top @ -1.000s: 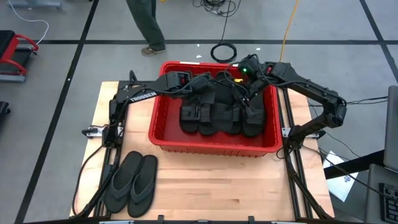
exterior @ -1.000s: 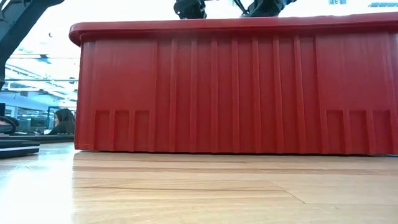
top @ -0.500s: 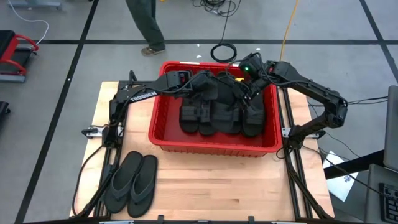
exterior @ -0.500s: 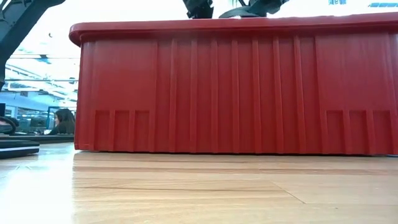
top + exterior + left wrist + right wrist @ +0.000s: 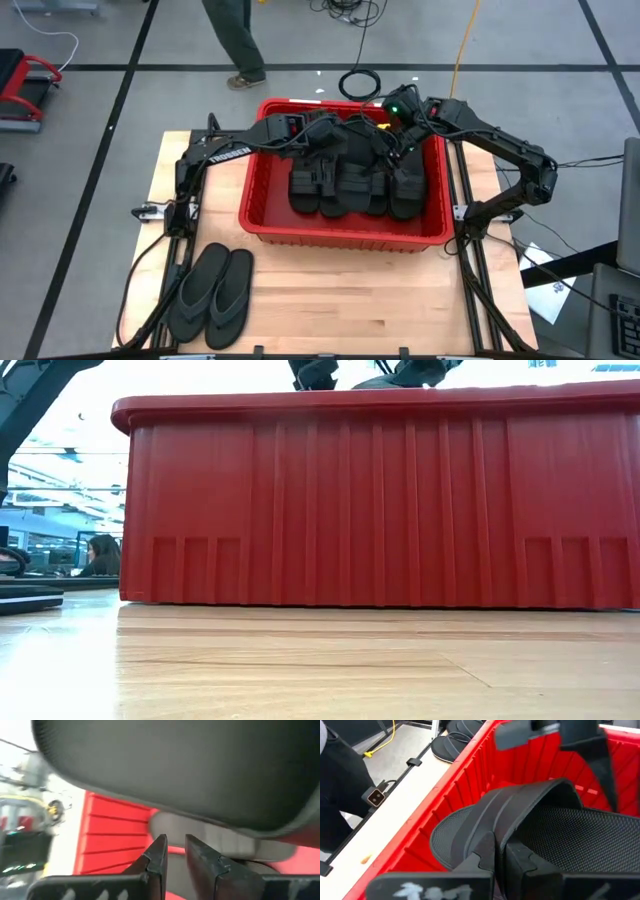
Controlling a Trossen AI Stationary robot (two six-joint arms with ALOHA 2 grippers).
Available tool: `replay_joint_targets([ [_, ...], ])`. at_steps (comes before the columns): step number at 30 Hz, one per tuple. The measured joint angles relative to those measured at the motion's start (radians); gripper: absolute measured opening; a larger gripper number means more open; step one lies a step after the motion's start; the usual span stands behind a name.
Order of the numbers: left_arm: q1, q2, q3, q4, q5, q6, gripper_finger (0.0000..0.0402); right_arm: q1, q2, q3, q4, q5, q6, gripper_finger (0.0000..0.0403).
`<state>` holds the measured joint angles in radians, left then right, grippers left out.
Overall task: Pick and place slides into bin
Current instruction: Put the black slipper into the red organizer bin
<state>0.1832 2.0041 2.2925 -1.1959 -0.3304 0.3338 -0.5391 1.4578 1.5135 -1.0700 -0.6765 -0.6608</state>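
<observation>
The red bin (image 5: 340, 236) stands mid-table and fills the low view (image 5: 380, 500). Several black band slides (image 5: 345, 188) lie side by side on its floor. My left gripper (image 5: 322, 132) is over the bin's far part, empty, below a black slide (image 5: 190, 770) that looms over its wrist camera. My right gripper (image 5: 398, 146) is beside it, shut on that same black slide (image 5: 555, 835). Two black flip-flops (image 5: 212, 292) lie flat on the table near its near-left corner. My left gripper (image 5: 175, 847) has its fingertips free, below the slide's grey rim (image 5: 220, 840). The slide is tilted, above the bin's floor. My right gripper (image 5: 501, 857) pinches the slide's wide band strap (image 5: 492, 827) between its two fingers, which lie across the strap. The slide sits inside the bin with its footbed up, against the red wall (image 5: 465, 785).
The bin's tall walls and thick rim (image 5: 360, 400) surround both grippers. Bare wood (image 5: 350, 300) lies between the bin and the table's near edge. A person (image 5: 235, 40) stands on the floor beyond the far edge, near a cable coil (image 5: 360, 82).
Both grippers have stayed over the bin's far part, only the right one shut on a slide. My left gripper has shifted a little toward the table's right edge, just above the rim.
</observation>
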Motion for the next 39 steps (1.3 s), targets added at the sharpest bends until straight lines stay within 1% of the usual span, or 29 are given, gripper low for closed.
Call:
replay_joint_targets([
  [2,0.007,0.0,0.0,-0.01,0.066,0.001,0.0065,0.001,-0.009,-0.001,0.021,0.001,0.018,0.0002],
  [6,0.01,0.0,0.002,-0.055,0.245,0.021,0.0074,0.003,-0.036,-0.001,0.094,-0.003,0.072,0.0002],
  [7,0.011,0.0,0.002,-0.078,0.264,0.025,0.0078,0.003,-0.048,-0.002,0.114,-0.003,0.081,0.0002],
  [9,0.018,0.0,0.002,-0.145,0.241,0.038,0.0087,0.004,-0.071,-0.006,0.138,-0.018,0.112,0.0002],
  [12,0.045,-0.02,0.006,-0.222,0.14,0.052,0.0105,0.003,-0.114,-0.006,0.185,-0.042,0.178,0.0002],
  [15,0.075,-0.047,0.006,-0.241,0.101,0.071,0.0127,0.004,-0.149,-0.001,0.207,-0.06,0.199,0.0002],
  [21,0.099,-0.048,0.005,-0.235,0.102,0.168,0.0176,0.018,-0.184,-0.002,0.18,-0.058,0.22,0.0002],
  [26,0.1,-0.048,0.004,-0.232,0.097,0.174,0.0208,0.018,-0.186,-0.001,0.153,-0.058,0.222,0.0002],
  [32,0.086,-0.047,0.004,-0.234,0.097,0.163,0.0236,0.018,-0.187,0.0,0.148,-0.058,0.223,0.0002],
  [36,0.053,-0.047,0.004,-0.226,0.147,0.173,0.0249,0.023,-0.169,0.0,0.153,-0.061,0.231,0.0002],
  [39,0.025,-0.048,0.004,-0.216,0.234,0.178,0.0259,0.035,-0.145,0.001,0.179,-0.053,0.245,0.0002],
])
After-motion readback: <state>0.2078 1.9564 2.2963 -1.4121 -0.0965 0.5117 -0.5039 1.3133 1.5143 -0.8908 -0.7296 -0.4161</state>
